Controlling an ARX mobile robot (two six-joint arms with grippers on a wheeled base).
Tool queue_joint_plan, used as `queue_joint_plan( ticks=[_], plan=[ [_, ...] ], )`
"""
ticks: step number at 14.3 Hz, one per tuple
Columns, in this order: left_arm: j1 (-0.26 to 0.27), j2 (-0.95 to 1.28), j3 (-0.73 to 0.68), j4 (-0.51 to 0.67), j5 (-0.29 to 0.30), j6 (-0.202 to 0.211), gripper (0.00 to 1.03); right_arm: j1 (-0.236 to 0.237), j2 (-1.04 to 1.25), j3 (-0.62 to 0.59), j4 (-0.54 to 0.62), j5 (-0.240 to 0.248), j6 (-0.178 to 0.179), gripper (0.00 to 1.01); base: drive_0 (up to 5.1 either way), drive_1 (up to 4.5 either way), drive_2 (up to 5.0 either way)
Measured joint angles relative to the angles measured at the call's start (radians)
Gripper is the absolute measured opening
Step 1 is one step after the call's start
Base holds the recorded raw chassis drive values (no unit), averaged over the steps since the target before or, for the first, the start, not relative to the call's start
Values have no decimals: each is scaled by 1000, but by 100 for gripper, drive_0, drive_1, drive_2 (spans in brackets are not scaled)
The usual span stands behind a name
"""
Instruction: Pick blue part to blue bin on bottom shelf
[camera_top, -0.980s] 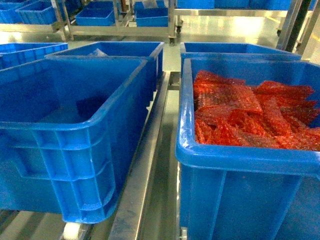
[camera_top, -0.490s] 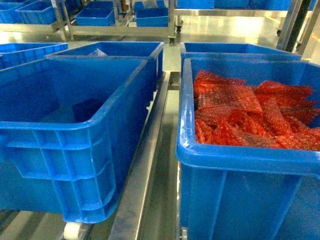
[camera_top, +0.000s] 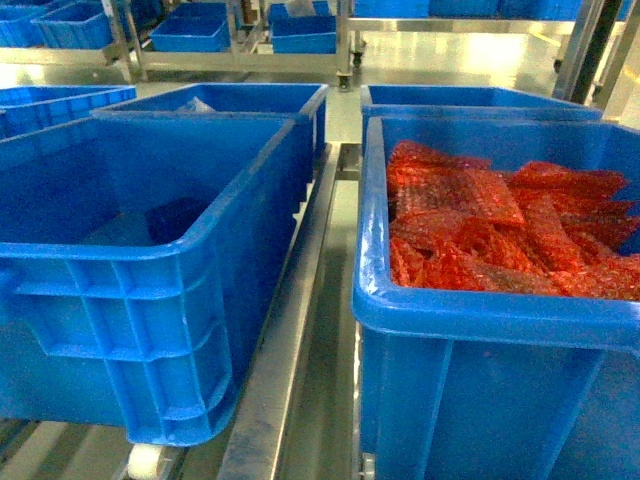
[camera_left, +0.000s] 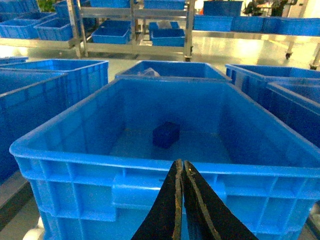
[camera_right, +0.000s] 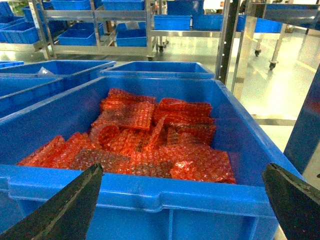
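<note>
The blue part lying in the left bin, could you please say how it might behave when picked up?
The blue part looks like a small, boxy block, so probably stiff and light. It rests flat on the bin floor, so it is unlikely to roll, though it might slide if nudged.

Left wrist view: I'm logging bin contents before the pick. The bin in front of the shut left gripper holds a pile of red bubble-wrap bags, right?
Not quite. In the left wrist view, the bin in front of the shut left gripper holds only one small blue part. The red bubble-wrap bags fill the other bin, seen in the right wrist view.
</note>
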Motion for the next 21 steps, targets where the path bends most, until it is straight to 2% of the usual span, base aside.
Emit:
queue_joint_plan(
  ticks=[5, 14, 15, 20, 21],
  plan=[
    [0, -194, 0, -192, 0, 0, 2, 0, 0, 0, 0, 0, 0, 98, 0, 0, 0],
    [0, -397, 0, -391, 0, 0, 2, 0, 0, 0, 0, 0, 0, 98, 0, 0, 0],
    [0, -510, 0, -559, 3, 0, 2, 0, 0, 0, 0, 1, 0, 98, 0, 0, 0],
    [0, -557, 0, -562, 0, 3, 2, 0, 0, 0, 1, 1, 0, 98, 0, 0, 0],
    [0, -557, 0, -562, 0, 2, 12, 0, 0, 0, 1, 1, 0, 98, 0, 0, 0]
  ],
)
